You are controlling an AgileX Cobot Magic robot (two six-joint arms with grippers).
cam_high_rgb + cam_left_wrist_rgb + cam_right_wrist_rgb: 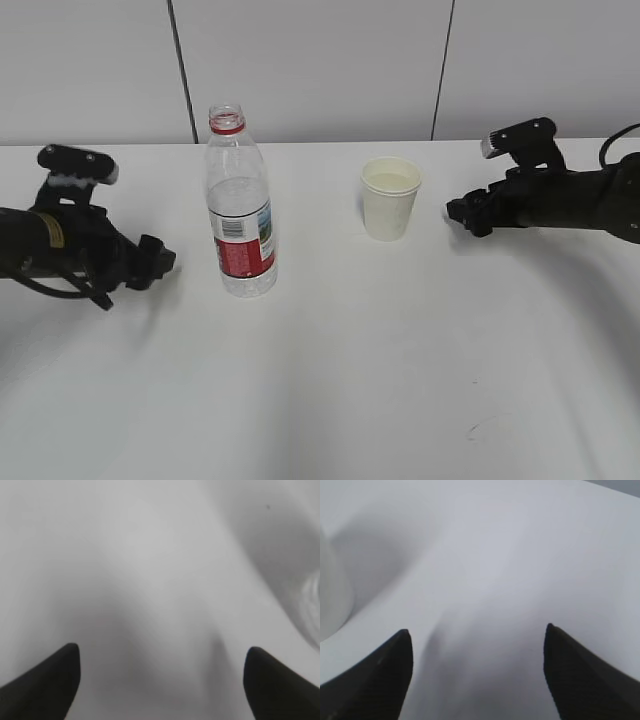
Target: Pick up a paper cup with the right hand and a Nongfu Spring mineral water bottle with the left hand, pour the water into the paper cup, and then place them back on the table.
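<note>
Altogether, two arms, one bottle and one cup sit over a single white tabletop. One Nongfu Spring mineral water bottle stands upright and uncapped left of centre, its red neck ring on top and its red-and-white label low on the ribbed body; whether it holds water cannot be told from the exterior view. One paper cup stands upright right of centre, mouth up, its cream inside showing.

The left claw lies low by the tabletop at the left edge, pointing toward the bottle from the bottle's left, near it but not touching. In the left wrist view its two black fingertips stand wide apart with only bare tabletop between them, and a clear ribbed blur, seemingly the bottle, shows at the right edge.

The right claw lies to the right of the cup, pointing at it, close but apart from it. In the right wrist view its fingertips are spread wide with nothing between them, and the cup's pale wall shows at the left edge, outside the fingers. Both claws hold nothing.
</note>
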